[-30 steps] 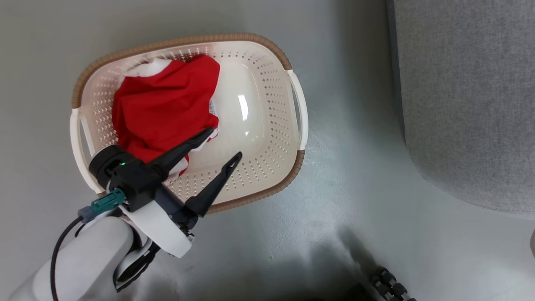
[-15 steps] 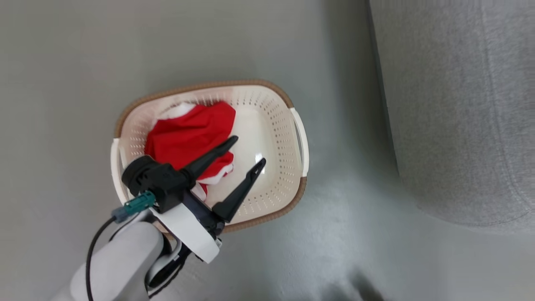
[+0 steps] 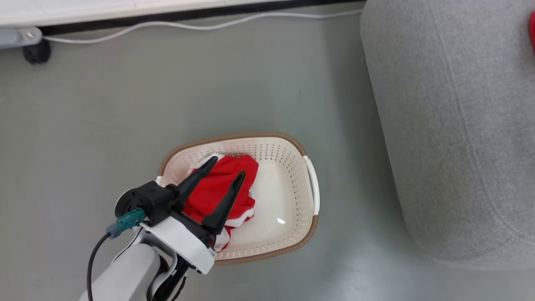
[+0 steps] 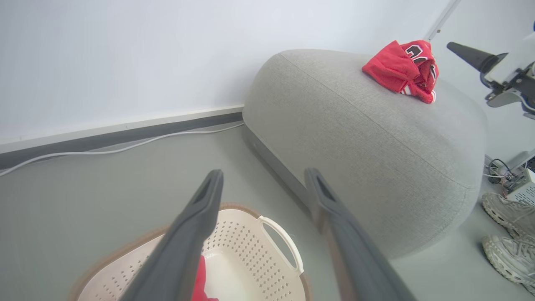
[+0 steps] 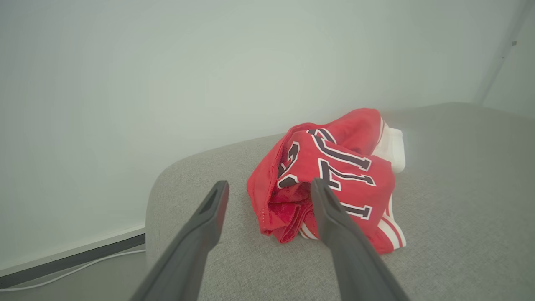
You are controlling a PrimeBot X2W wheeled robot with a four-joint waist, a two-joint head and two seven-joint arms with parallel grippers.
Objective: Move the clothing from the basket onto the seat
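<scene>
A red garment [image 3: 213, 193] with white trim lies bunched in the left half of the cream basket [image 3: 288, 184] on the floor. My left gripper [image 3: 228, 168] hangs open and empty above it, both fingers overlapping the fabric in the head view. In the left wrist view the left gripper [image 4: 263, 175] points over the basket [image 4: 250, 255] toward the grey seat [image 4: 368, 133]. A second red garment [image 5: 330, 175] with dark numerals rests on the seat [image 5: 451, 234]. My right gripper [image 5: 269, 186] is open just short of it, holding nothing.
The seat [image 3: 451, 125] stands right of the basket with a strip of grey floor between. A white cable [image 3: 200, 26] and a caster [image 3: 36, 53] lie along the wall base. Grey sneakers [image 4: 508, 217] and some electronics sit past the seat's far end.
The head camera has risen and pulled back, so the basket looks smaller and the wall base came into sight. The left gripper's fingers now lie over the garment and stand as wide open as before.
</scene>
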